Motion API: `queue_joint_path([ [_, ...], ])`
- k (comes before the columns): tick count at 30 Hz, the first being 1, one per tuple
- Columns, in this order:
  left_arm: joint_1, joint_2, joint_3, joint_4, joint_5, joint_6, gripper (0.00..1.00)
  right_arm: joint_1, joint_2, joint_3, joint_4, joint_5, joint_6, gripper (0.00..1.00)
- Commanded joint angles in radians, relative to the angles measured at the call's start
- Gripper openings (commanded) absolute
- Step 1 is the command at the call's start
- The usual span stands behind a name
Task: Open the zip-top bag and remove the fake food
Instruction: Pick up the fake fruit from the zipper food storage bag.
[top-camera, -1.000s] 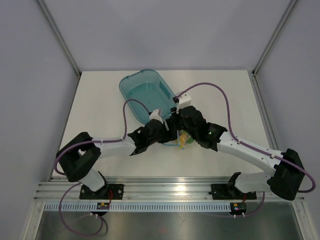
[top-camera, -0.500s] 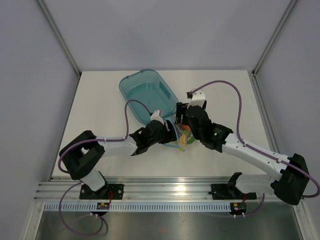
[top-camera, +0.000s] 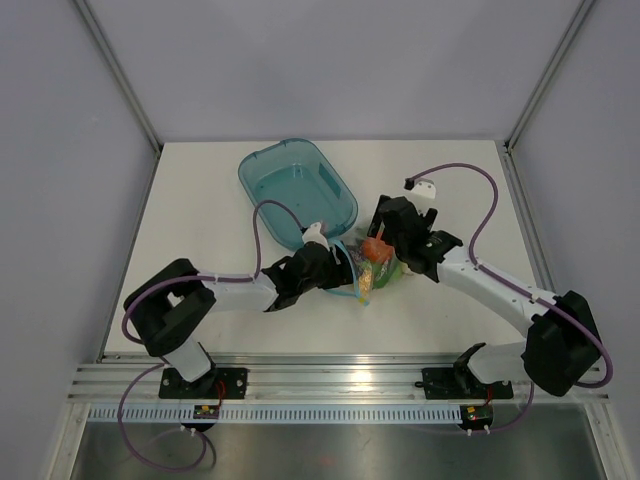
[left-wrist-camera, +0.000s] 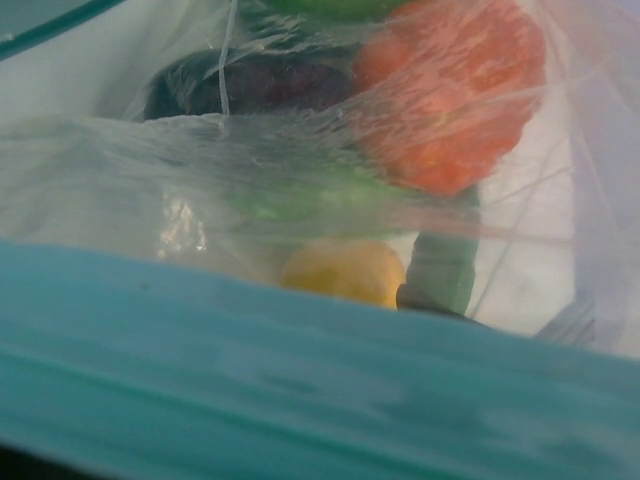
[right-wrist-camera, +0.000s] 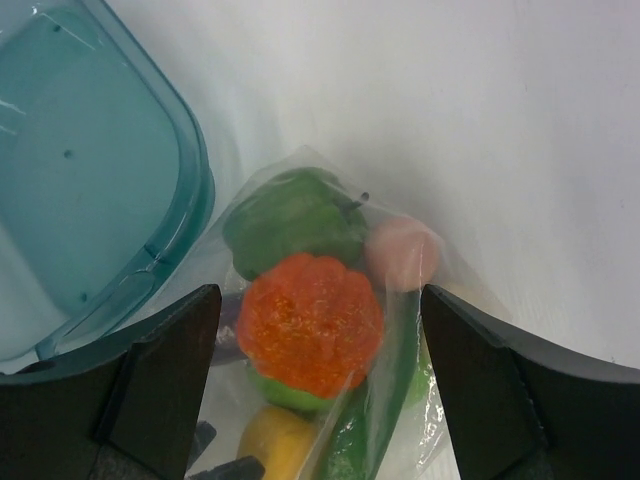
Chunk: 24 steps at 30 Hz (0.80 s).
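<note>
From above, the zip-top bag (top-camera: 380, 268) is seen at the tub's (top-camera: 295, 185) five o'clock, with the left gripper (top-camera: 347, 273) at its edge, grip not discernible. Only in the right wrist view is the right gripper (right-wrist-camera: 320, 300) seen spread wide over the fake food (right-wrist-camera: 310, 322) inside

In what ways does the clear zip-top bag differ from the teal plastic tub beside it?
The clear, thin plastic zip-top bag is crinkled and colourless; the translucent teal plastic tub is smooth and tinted. The bag holds plastic toy food; the tub shows nothing inside. Both are see-through.
</note>
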Motion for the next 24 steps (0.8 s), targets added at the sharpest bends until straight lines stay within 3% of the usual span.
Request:
queue_joint_path([
  [1, -0.007, 0.009, 0.032, 0.056, -0.031, 0.030, 0.71, -0.036, 0.028, 0.019, -0.016, -0.044, 0.117, 0.89],
  [11, -0.010, 0.077, 0.095, 0.022, -0.025, 0.043, 0.70, -0.062, 0.082, -0.032, 0.049, -0.194, 0.177, 0.88],
  [24, -0.021, 0.127, 0.137, 0.050, 0.029, 0.063, 0.67, -0.064, 0.146, -0.071, 0.075, -0.236, 0.174, 0.87],
])
